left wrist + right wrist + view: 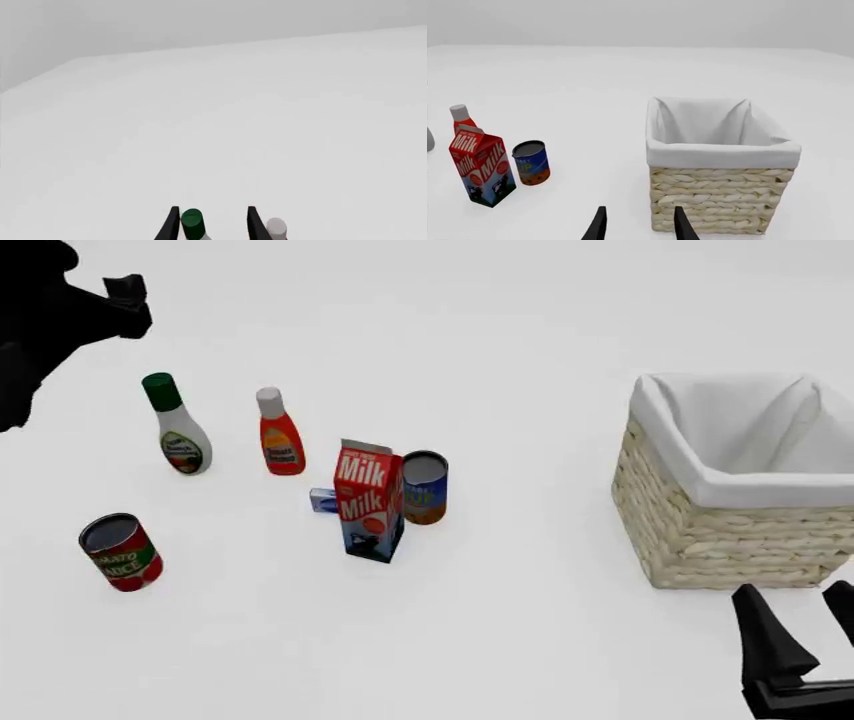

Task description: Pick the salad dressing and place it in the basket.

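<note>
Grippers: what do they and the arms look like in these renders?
Both are plain matte black, with no markings or cables visible. The right gripper has two thin, tapered, blade-like fingers. The left gripper shows the same black finger pair; its arm is a dark silhouette in the front view.

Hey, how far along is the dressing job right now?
Nothing is done yet: the dressing stands on the table beside the red bottle. In hand: the open left gripper is near its green cap, not gripping. Left: grasp it, carry it to the basket and drop it in.
</note>
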Controlling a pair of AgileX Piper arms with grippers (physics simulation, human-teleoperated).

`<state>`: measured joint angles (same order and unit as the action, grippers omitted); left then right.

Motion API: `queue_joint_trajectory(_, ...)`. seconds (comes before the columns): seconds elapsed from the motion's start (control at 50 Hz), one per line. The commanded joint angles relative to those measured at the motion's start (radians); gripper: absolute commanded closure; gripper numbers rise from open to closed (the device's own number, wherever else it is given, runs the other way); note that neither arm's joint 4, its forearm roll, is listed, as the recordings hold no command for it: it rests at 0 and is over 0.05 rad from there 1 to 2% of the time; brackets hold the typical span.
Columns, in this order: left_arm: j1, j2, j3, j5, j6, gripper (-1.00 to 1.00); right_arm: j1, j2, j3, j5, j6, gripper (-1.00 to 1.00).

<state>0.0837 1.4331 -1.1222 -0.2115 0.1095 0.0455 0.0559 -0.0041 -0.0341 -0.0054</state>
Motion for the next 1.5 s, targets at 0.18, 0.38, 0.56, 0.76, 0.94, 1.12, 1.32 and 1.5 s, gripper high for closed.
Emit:
queue_joint_trajectory(0.18, 0.051, 0.227, -0.213, 0.058, -0.023, -1.0, 0.0, -0.023, 0.002, 0.025, 0.006, -1.0)
queue_joint_trajectory(0.38, 0.082, 0.344, -0.311, 0.111, -0.072, -1.0, 0.003, -0.024, 0.001, 0.026, 0.005, -1.0)
queue_joint_trajectory(0.56, 0.098, 0.419, -0.392, 0.169, -0.083, -1.0, 0.0, -0.035, 0.001, 0.04, 0.004, -1.0)
queue_joint_trajectory(0.76, 0.11, 0.48, -0.466, 0.234, -0.1, -1.0, 0.008, -0.029, 0.001, 0.037, 0.004, -1.0)
queue_joint_trajectory(0.94, 0.093, 0.526, -0.516, 0.273, -0.094, -1.0, 0.006, -0.038, 0.0, 0.05, 0.003, -1.0)
queue_joint_trajectory(1.12, 0.092, 0.571, -0.56, 0.313, -0.124, -1.0, 0.005, -0.05, -0.001, 0.065, 0.003, -1.0)
queue_joint_trajectory(1.32, 0.087, 0.599, -0.566, 0.325, -0.125, -1.0, 0.008, -0.047, -0.003, 0.064, 0.003, -1.0)
queue_joint_trajectory(1.5, 0.103, 0.624, -0.575, 0.338, -0.132, -1.0, 0.014, -0.046, -0.004, 0.064, 0.001, -1.0)
